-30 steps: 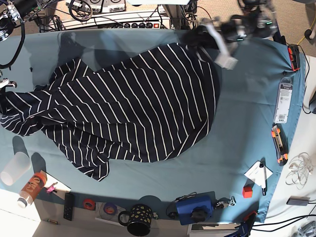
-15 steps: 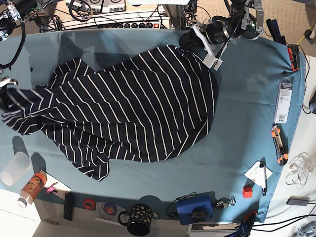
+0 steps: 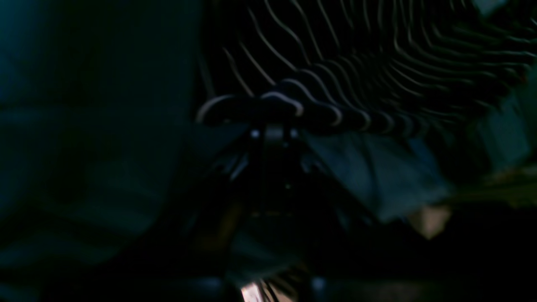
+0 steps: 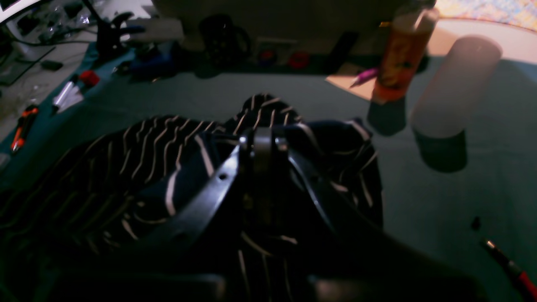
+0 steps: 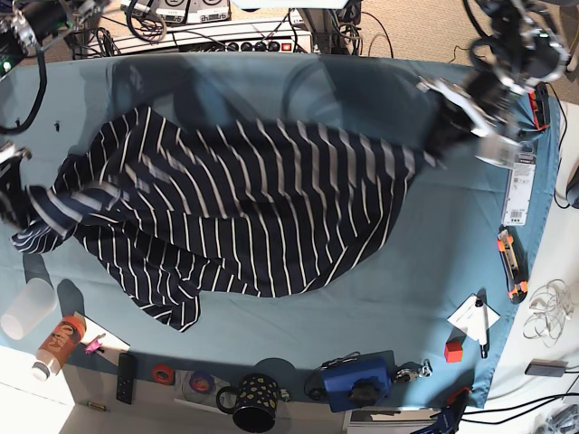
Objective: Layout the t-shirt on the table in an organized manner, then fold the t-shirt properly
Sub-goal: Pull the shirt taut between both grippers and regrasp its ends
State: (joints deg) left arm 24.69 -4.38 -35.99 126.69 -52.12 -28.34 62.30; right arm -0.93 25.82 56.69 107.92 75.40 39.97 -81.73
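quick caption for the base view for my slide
Both grippers, left gripper and right gripper, shut on opposite edges of the striped t-shirt, stretching it across the teal table.

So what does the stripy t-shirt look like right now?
The t-shirt is soft dark navy cloth with thin white stripes, spread wrinkly across the teal table. The left gripper is shut on one edge and the right gripper on the opposite, bunched end, stretching it between them.

t-shirt (image 5: 244,212): one
table (image 5: 434,262): one
grippers: two — left gripper (image 5: 432,149), right gripper (image 5: 20,194)
black mug (image 5: 253,402): one
frosted cup (image 5: 27,307): one
orange bottle (image 5: 59,344): one
tape rolls (image 5: 163,373): two
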